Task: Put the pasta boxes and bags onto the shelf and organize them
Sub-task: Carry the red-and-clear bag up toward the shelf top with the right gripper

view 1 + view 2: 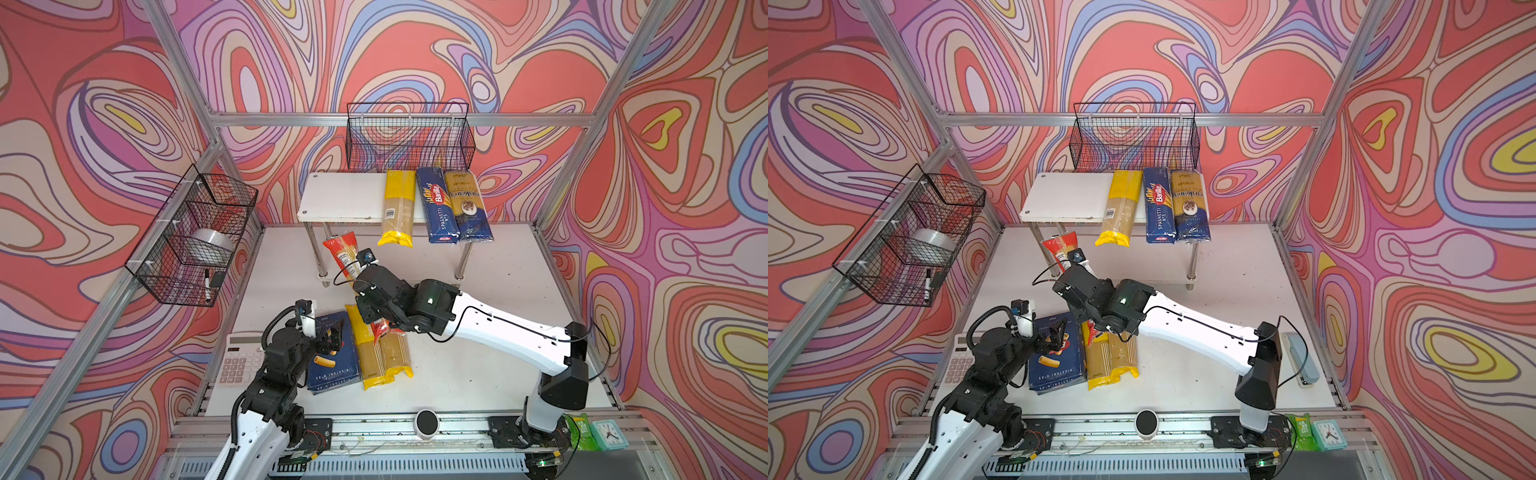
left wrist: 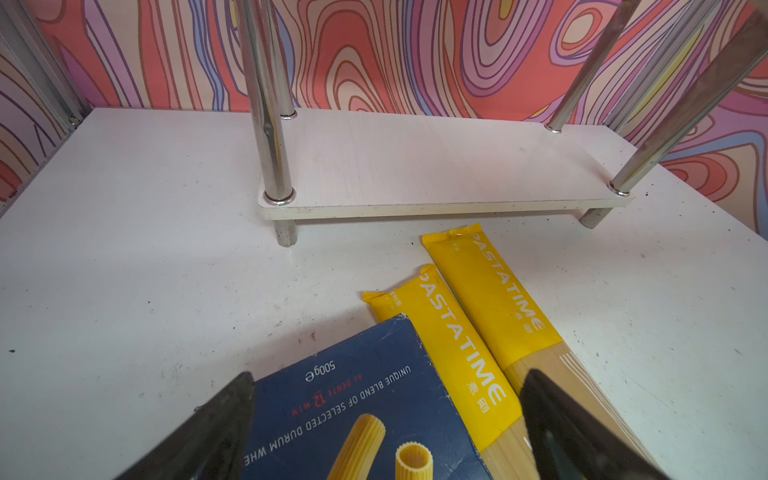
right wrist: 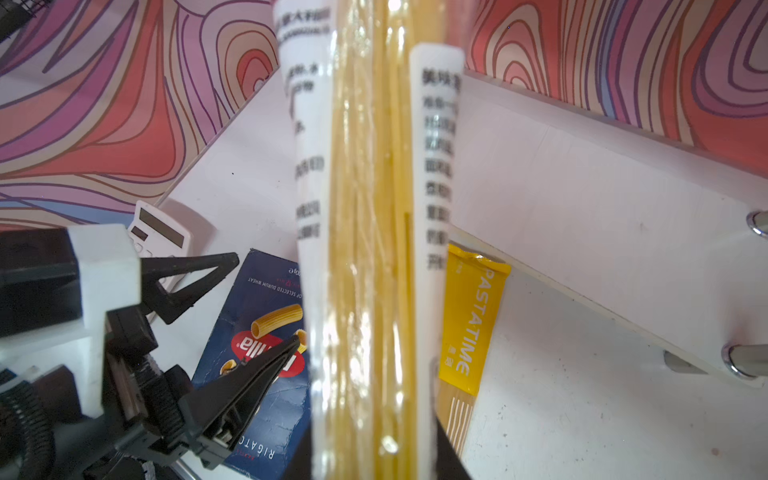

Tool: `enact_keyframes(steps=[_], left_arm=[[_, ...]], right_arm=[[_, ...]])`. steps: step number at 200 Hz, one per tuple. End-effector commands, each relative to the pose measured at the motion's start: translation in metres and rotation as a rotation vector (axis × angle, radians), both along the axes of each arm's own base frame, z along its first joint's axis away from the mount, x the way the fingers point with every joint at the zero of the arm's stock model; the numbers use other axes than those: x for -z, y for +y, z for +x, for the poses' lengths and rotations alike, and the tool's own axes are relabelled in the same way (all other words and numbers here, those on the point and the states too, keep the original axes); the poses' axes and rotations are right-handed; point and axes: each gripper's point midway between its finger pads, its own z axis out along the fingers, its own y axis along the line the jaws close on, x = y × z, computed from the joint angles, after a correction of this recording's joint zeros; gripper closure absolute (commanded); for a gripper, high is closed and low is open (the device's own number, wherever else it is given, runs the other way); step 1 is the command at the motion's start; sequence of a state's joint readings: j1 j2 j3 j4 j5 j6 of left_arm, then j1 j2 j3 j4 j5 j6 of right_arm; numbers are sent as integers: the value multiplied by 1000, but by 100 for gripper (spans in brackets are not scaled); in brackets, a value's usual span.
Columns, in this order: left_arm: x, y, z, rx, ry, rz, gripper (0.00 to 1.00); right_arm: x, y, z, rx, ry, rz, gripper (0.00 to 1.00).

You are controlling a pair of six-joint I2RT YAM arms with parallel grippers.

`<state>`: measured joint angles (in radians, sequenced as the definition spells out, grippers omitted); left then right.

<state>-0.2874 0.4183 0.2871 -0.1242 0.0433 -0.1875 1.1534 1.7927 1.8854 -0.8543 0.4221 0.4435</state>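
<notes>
Above the white table, before the two-tier white shelf, the right gripper is clamped on the slim red spaghetti bag, held aslant. The left gripper, jaws spread, hovers over the dark blue rigatoni box.

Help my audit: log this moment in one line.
right gripper shut on red plastic spaghetti bag | left gripper open above dark blue rigatoni carton | bag not shelved

Left gripper: jaws apart, angled down, well in front of the shelf. Right gripper: clamped on the red bag, arm outstretched, nearer the shelf front.
</notes>
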Motion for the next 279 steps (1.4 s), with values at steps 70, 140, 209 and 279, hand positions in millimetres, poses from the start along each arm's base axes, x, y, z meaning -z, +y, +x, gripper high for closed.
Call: enact_keyframes(steps=[70, 140, 209, 279], left_arm=[[5, 1, -2, -2, 9, 5, 0], [5, 1, -3, -4, 7, 3, 0], [5, 0, -3, 3, 8, 3, 0], [5, -2, -3, 13, 8, 2, 0]], right_arm=[[-84, 24, 36, 43, -219, 127, 100], [-119, 29, 65, 15, -270, 191, 100], [-155, 17, 94, 57, -401, 245, 99], [-184, 7, 123, 78, -476, 304, 100]])
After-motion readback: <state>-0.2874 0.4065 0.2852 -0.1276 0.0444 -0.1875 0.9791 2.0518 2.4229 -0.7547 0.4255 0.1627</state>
